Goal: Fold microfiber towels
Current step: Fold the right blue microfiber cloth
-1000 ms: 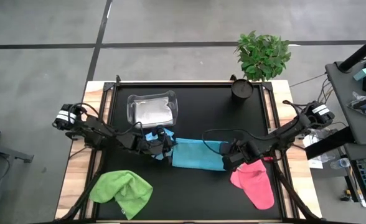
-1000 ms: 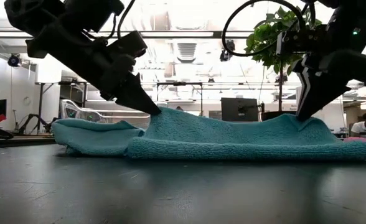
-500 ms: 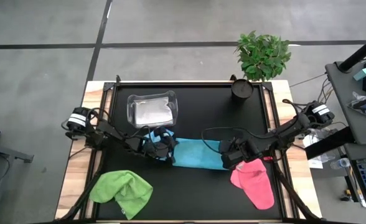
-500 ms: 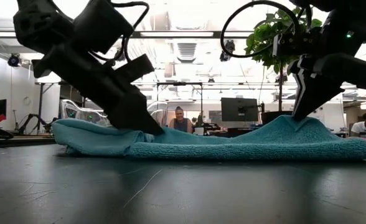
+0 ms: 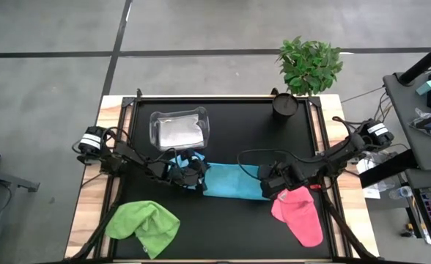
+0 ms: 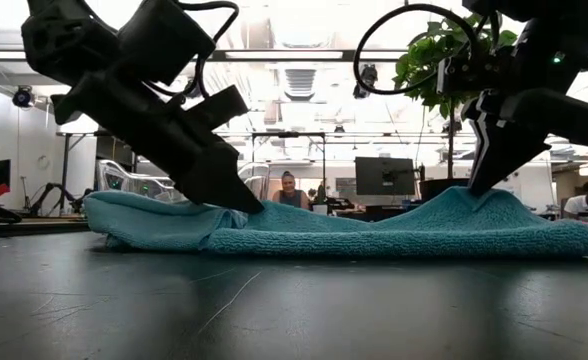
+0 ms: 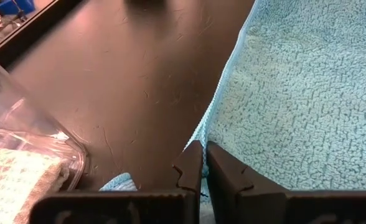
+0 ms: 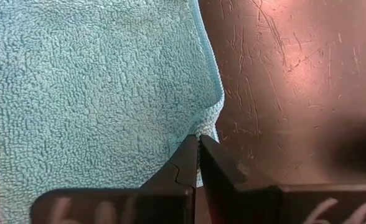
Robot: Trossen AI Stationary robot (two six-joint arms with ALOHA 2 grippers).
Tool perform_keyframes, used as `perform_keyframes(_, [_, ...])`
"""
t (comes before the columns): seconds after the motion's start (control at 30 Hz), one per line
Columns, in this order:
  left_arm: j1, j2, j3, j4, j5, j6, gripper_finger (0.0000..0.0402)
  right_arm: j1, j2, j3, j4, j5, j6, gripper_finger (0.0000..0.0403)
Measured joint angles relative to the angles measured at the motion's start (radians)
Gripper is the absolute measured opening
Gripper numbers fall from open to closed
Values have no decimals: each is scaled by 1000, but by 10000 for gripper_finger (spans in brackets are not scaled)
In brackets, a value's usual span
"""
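A light blue microfiber towel (image 5: 231, 182) lies stretched out flat at the table's middle. My left gripper (image 5: 199, 176) is shut on its left edge and my right gripper (image 5: 268, 183) on its right edge. A second light blue towel (image 5: 177, 162) lies bunched under the left arm, against the first one's left end (image 6: 144, 220). A lime green towel (image 5: 144, 226) lies crumpled at the near left and a pink one (image 5: 300, 214) at the near right. A pale grey-white towel sits inside the clear tub (image 5: 179, 128). My left gripper pinches the towel's hemmed left edge (image 7: 203, 135) between its two fingers, slanting down from the table's left. That end lies low on the table (image 6: 259, 208). One layer or several, I cannot tell. My right gripper pinches the towel's right edge (image 8: 203, 127) between its two fingers, coming steeply from above. The cloth puckers at the fingers and rises there in a small peak (image 6: 466, 195); the rest lies on the table.
A potted plant (image 5: 308, 64) and a black cup (image 5: 285, 104) stand at the far right corner. The tub stands just beyond the left gripper. Bare black table shows along the near edge between the green and pink towels.
My left gripper has gone down toward the table with the towel's left end, which stood raised in a peak and now lies low. The towel's middle has sunk flatter. The right end stays held up as before.
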Motion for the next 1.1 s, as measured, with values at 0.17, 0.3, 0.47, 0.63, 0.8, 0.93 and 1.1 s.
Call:
perform_keyframes(0.17, [0,-1,0,0,0,0,55,0,0,0,0,0,-2,24])
perform_keyframes(0.3, [0,-17,0,-1,0,26,95,-5,-3,0,-1,-3,11,57])
perform_keyframes(0.47, [-16,-100,5,-2,1,100,115,-6,-36,41,-59,-3,23,101])
perform_keyframes(0.63, [-54,-231,3,-29,36,127,116,-2,-97,97,-70,-82,58,127])
perform_keyframes(0.8, [-153,-274,-2,-26,75,80,116,48,-110,91,105,-195,90,120])
perform_keyframes(0.93, [-211,-219,-2,-16,59,2,116,83,-61,77,233,-187,99,94])
perform_keyframes(1.1, [-224,-105,18,27,58,-29,116,95,43,75,261,-187,114,51])
